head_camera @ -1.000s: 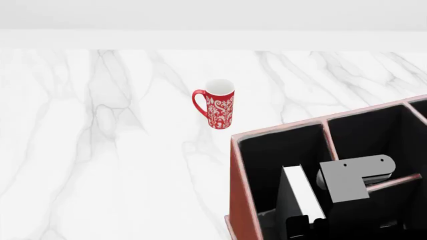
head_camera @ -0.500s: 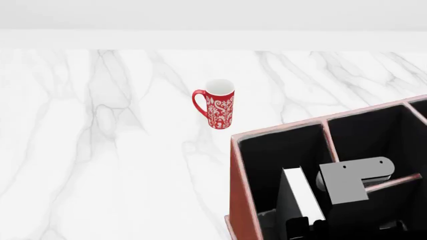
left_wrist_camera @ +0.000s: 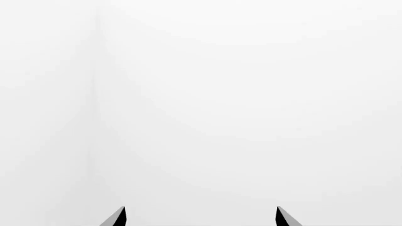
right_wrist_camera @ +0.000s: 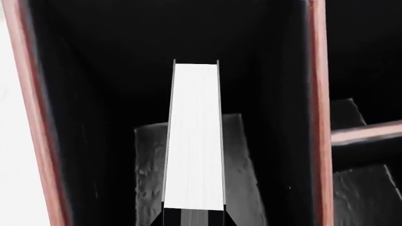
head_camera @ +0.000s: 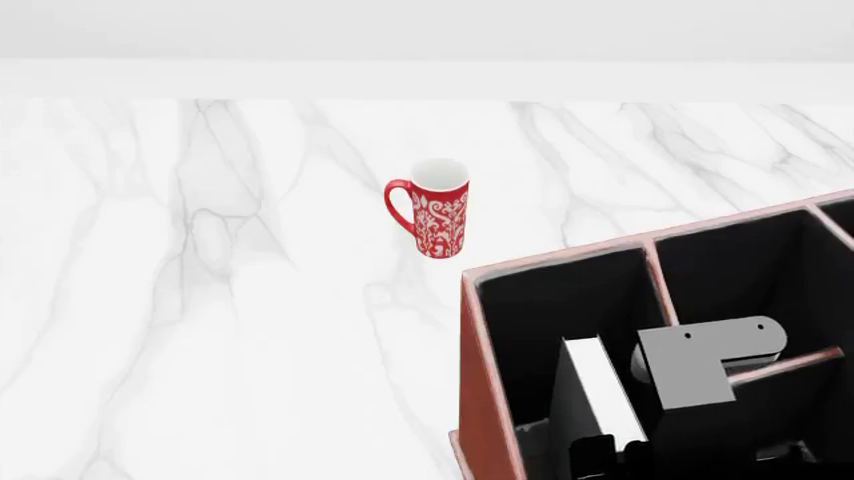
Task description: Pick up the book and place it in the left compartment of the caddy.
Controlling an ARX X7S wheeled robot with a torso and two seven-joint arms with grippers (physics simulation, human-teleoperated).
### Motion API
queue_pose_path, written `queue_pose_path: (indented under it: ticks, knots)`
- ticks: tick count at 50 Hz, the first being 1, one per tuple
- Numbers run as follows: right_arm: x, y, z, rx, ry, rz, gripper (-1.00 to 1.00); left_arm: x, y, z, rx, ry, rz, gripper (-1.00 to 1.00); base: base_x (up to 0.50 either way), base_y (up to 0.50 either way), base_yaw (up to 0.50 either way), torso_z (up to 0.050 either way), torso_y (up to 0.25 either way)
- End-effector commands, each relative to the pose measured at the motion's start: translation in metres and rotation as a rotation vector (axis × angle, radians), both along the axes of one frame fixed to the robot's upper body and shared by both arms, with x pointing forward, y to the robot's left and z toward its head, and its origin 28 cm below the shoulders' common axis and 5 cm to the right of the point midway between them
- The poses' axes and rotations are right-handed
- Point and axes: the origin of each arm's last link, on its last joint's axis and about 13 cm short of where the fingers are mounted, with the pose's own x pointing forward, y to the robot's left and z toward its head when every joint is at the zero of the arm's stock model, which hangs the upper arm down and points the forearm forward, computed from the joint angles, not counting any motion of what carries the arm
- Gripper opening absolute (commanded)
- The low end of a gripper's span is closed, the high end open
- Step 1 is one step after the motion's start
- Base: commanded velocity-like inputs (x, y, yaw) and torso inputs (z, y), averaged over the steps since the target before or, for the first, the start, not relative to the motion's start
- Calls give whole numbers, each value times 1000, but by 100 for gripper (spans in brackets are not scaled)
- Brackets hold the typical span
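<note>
So the plain black hardcover book with white page edges (right_wrist_camera: 193,141) is standing on edge, pages up, down inside the long black-lined left compartment (right_wrist_camera: 94,94) of the reddish-brown leather-look caddy (head_camera: 483,390). In the right wrist view it sits roughly mid-channel, clear of the outer wall on one side and the reddish divider (right_wrist_camera: 319,113) on the other. Makes sense to carry it edge-on like that, since that's the only way a flat book slots into a narrow section.

The right gripper (right_wrist_camera: 193,217) has its dark fingers on the near end of the book, one on each cover, so I'd call it clamped on the book, not let go yet. You can't see whether the bottom edge has reached the caddy floor. My guess is the job's nearly done and what's left is opening up and lifting straight out without dragging the book over.

Left gripper (left_wrist_camera: 199,217) is parked out of the way, facing a blank white surface, its two finger tips well apart and holding nothing.

A tall red mug with a white floral pattern (head_camera: 434,212) stands on the white marble counter (head_camera: 200,300), well apart from the caddy, so no trouble there.
</note>
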Motion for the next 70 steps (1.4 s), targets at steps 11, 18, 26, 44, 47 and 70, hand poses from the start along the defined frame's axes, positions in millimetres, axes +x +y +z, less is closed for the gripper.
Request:
queue_pose_path:
  ticks: [11, 18, 26, 44, 47, 70]
  knots:
    - [7, -2, 12, -16, -78, 1, 100, -1, 0, 0, -2, 0, -2, 100, 0, 0, 0, 0, 0]
    - [6, -2, 14, -17, -87, 5, 100, -1, 0, 0, -1, -3, -3, 100, 0, 0, 0, 0, 0]
    - [2, -1, 28, -14, -125, 7, 100, -1, 0, 1, -1, -3, -4, 100, 0, 0, 0, 0, 0]
    - [-17, 7, 74, -4, -274, 31, 100, -3, 0, 2, -3, -8, -5, 100, 0, 0, 0, 0, 0]
    - [-20, 8, 78, -4, -293, 33, 100, -3, 0, 2, -3, -8, -6, 100, 0, 0, 0, 0, 0]
    - [-53, 23, 101, -18, -457, 37, 100, -6, -1, 4, -12, -21, -2, 100, 0, 0, 0, 0, 0]
